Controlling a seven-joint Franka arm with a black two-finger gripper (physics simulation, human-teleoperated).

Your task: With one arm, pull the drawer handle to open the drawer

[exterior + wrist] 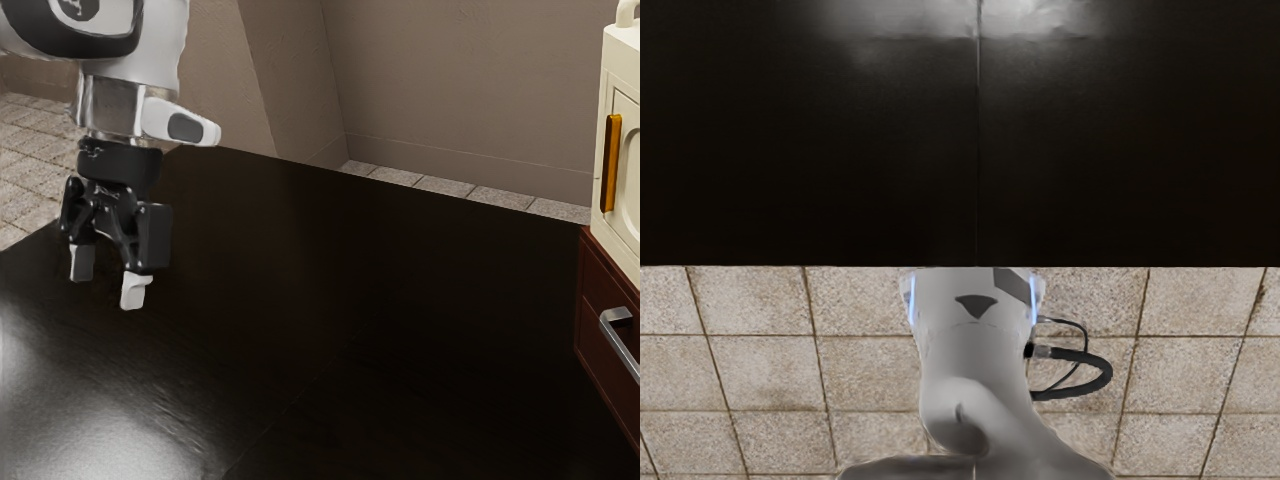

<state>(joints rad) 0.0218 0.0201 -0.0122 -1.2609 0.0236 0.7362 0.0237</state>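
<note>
My gripper point(108, 280) hangs fingers-down over the table at the exterior view's left, its two white-tipped fingers apart with nothing between them. Far from it, at the exterior view's right edge, a dark red-brown drawer point(600, 290) has a silver bar handle point(622, 340) on its front. The view's edge cuts off part of the drawer and handle. How the drawer front stands against its frame cannot be told.
A cream cabinet point(625, 80) with an orange-yellow handle point(610, 163) stands on top of the drawer unit. The dark table point(350, 300) spans the stretch between gripper and drawer. In the wrist view, the arm's base point(975, 370) stands beyond the table edge on the tiled floor point(760, 370).
</note>
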